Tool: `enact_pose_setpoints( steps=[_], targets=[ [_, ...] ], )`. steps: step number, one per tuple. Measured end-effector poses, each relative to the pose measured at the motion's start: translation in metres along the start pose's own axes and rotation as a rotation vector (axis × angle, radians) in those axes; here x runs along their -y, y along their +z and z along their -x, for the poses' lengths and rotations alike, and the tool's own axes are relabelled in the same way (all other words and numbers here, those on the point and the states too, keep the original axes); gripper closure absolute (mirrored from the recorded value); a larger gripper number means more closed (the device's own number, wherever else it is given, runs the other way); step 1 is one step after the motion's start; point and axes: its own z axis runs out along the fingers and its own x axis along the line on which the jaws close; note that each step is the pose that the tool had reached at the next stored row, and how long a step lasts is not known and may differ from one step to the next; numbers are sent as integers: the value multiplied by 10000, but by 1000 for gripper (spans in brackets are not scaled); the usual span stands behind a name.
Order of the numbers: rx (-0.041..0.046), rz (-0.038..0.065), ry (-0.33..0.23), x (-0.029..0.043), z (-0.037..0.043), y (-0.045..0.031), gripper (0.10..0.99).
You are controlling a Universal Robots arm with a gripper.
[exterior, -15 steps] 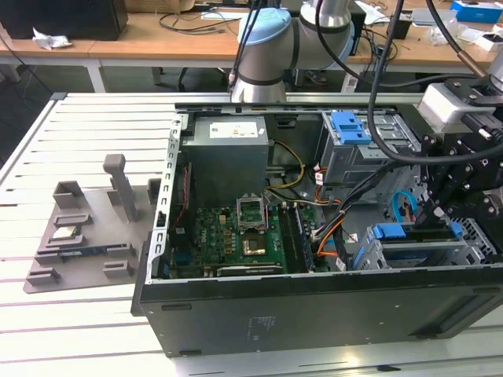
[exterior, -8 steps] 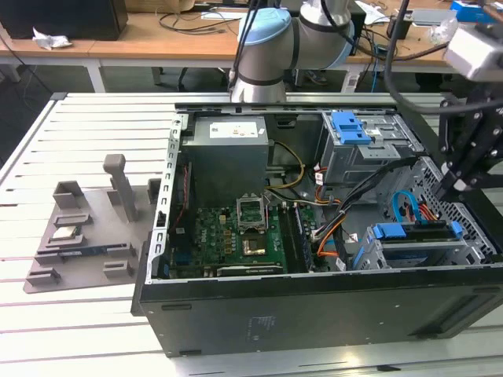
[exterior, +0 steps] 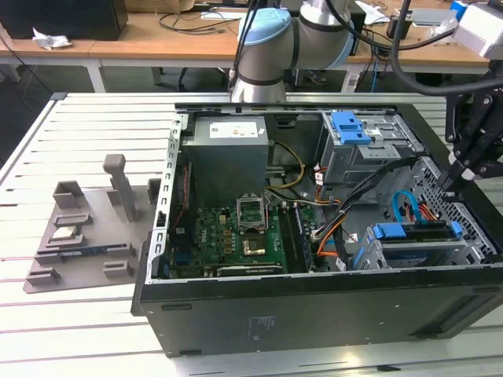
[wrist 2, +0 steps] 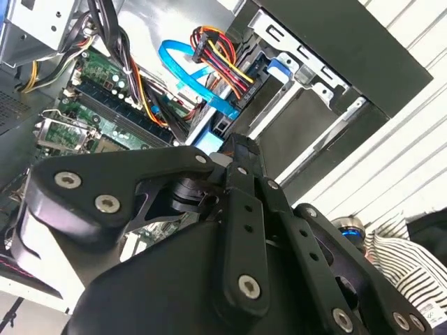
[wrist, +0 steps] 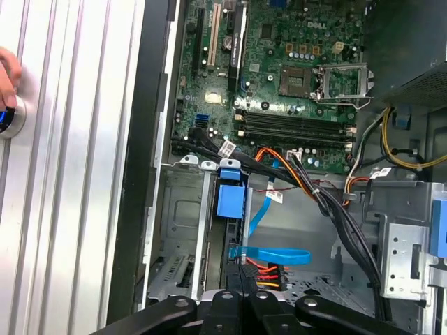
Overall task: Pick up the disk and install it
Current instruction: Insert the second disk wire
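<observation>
The gripper (exterior: 449,187) was observed above the open computer case (exterior: 236,314). Its fingers were closed and held nothing. The disk (exterior: 416,243) was seated in the bay just below them.

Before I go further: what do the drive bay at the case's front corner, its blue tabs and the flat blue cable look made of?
The drive bay looks like bare sheet metal: dull grey, with stamped cutouts and folded edges. The blue tabs look like moulded plastic, opaque with an even colour. The flat blue cable seems flexible plastic-sheathed ribbon, glossy and bent in a loop.
</observation>
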Motion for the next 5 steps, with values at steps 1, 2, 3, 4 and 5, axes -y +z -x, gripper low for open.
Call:
enact_pose_setpoints(
  steps=[1, 2, 3, 4, 5],
  targets=[
    [1, -1, 0, 0, 0, 0, 980],
    [0, 0, 0, 0, 0, -1, 980],
    [0, 0, 0, 0, 0, -1, 980],
    [0, 0, 0, 0, 0, -1, 980],
    [1, 0, 0, 0, 0, -1, 980]
  ],
)
